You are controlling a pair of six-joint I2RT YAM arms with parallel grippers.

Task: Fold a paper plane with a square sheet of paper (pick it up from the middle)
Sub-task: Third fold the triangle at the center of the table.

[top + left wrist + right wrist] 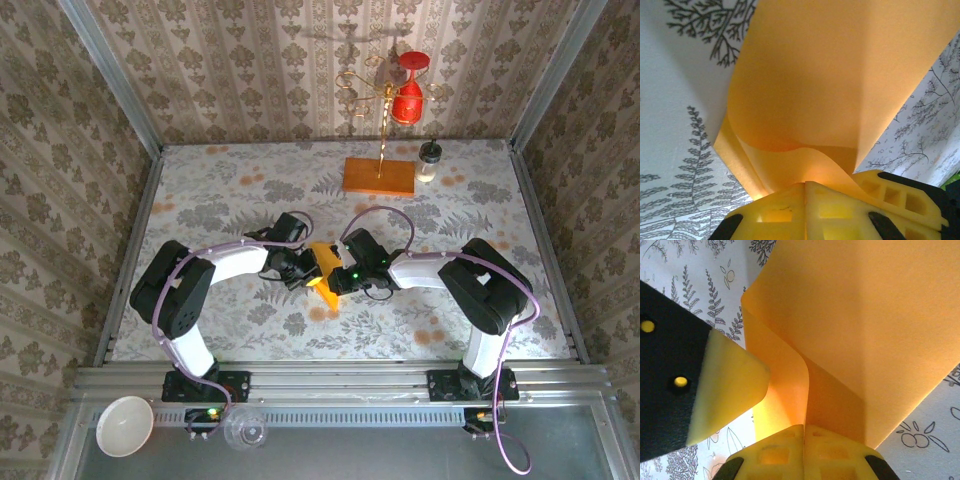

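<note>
Left and right jaws both clamp the smooth orange-yellow paper (840,75), bowed into soft curved layers.

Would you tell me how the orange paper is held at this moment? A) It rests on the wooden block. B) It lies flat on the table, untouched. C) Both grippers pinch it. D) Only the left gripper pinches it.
C: the left gripper and the right gripper are each closed on a fold of the paper, as each wrist view shows.

Overhead view looking down on table (220,200), wrist views close, sharing paper (840,75)
</note>
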